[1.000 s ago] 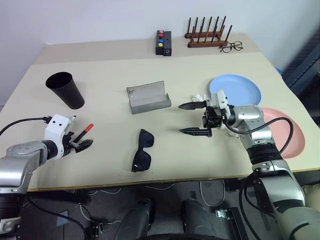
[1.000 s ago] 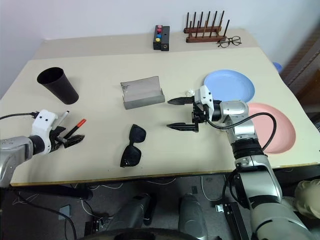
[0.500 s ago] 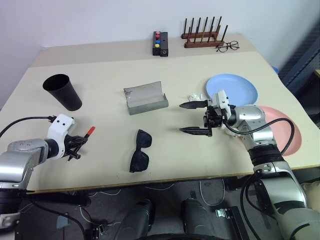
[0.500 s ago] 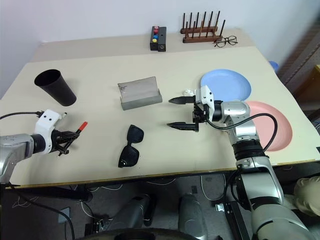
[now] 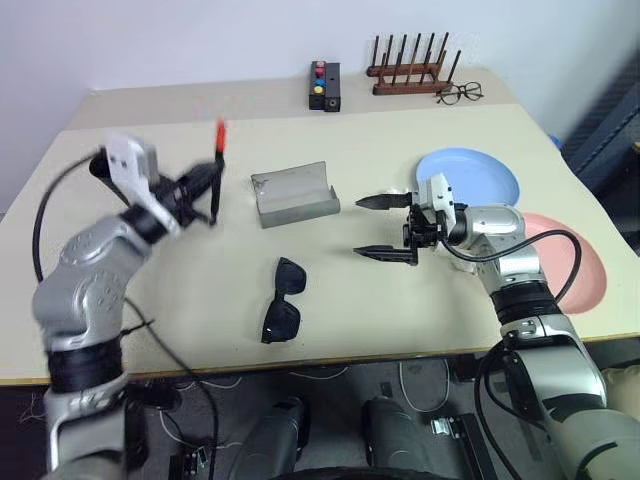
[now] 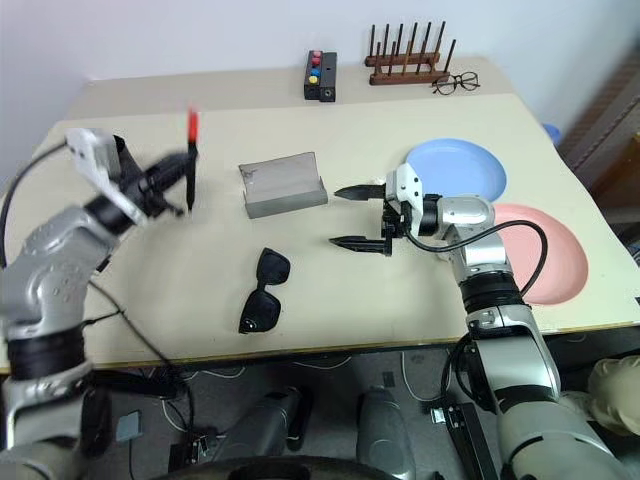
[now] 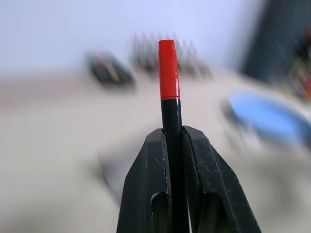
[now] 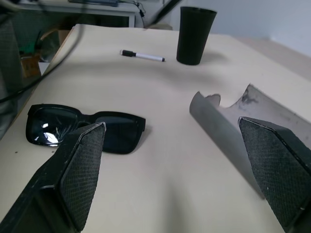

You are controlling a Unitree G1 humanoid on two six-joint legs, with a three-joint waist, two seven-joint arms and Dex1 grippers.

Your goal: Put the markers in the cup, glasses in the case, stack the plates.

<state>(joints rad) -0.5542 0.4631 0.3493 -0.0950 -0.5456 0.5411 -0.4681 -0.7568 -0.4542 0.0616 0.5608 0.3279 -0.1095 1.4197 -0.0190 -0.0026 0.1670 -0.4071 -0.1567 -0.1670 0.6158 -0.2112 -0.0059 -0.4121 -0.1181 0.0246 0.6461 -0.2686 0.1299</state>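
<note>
Lifted off the table since a second ago, the left end effector [image 5: 203, 186] is now clenching the red-capped marker [image 5: 217, 165] upright, cap on top, and is hanging in the air just beside the black cup [image 6: 118, 152], so the drop into the cup looks like the step in hand. The black-capped marker [image 8: 142, 56] is lying on the table [image 5: 400, 330] near the cup, waiting its turn. The right end effector [image 5: 384, 226] is hovering with fingers spread wide and empty, between the open grey case [image 5: 293, 194] and the blue plate [image 5: 480, 176], with the pink plate [image 5: 580, 270] at the table's right edge. The sunglasses [image 5: 283, 300] are lying toward the front edge with bare table all around them.
</note>
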